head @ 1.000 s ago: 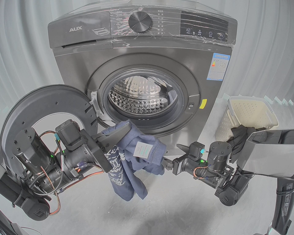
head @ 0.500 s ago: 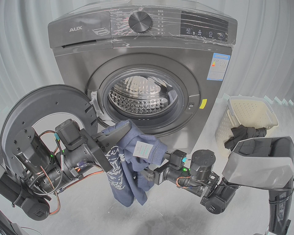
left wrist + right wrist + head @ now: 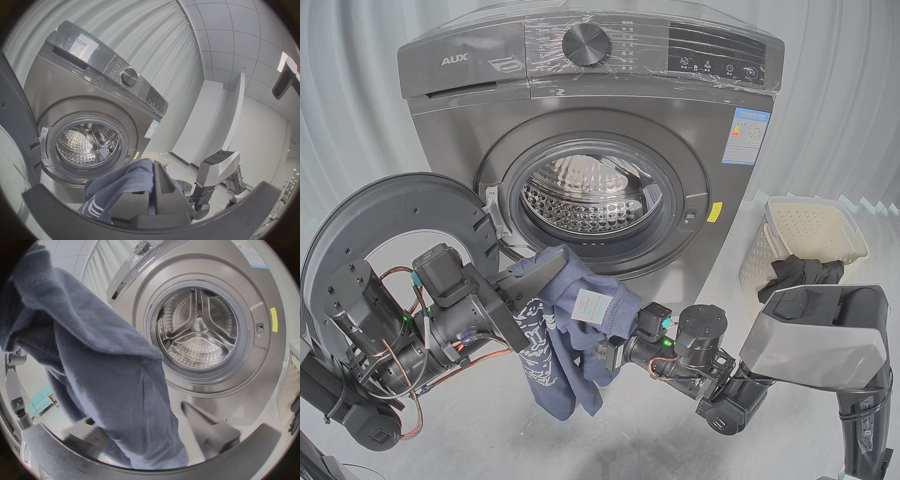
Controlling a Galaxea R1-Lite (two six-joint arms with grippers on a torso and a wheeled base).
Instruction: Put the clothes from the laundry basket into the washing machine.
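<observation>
A blue garment [image 3: 569, 325] with white print hangs from my left gripper [image 3: 547, 275], which is shut on its upper fold just below and in front of the washing machine's open drum [image 3: 590, 187]. The left wrist view shows that gripper [image 3: 148, 184] pinching the blue cloth [image 3: 122, 181]. My right gripper [image 3: 606, 357] is pushed against the hanging lower part of the garment from the right. In the right wrist view it [image 3: 134, 415] is open, with the blue cloth [image 3: 103, 365] draped between its fingers [image 3: 212, 427]. The drum is empty. A dark garment [image 3: 800, 275] hangs over the laundry basket [image 3: 812, 231].
The round machine door [image 3: 394, 206] stands swung open on the left, right behind my left arm. The cream basket sits on the floor to the right of the machine. Bare grey floor [image 3: 650, 437] lies in front.
My right arm has swung left, bringing its gripper from beside the garment into the hanging cloth. The left arm and the garment's top have stayed put.
</observation>
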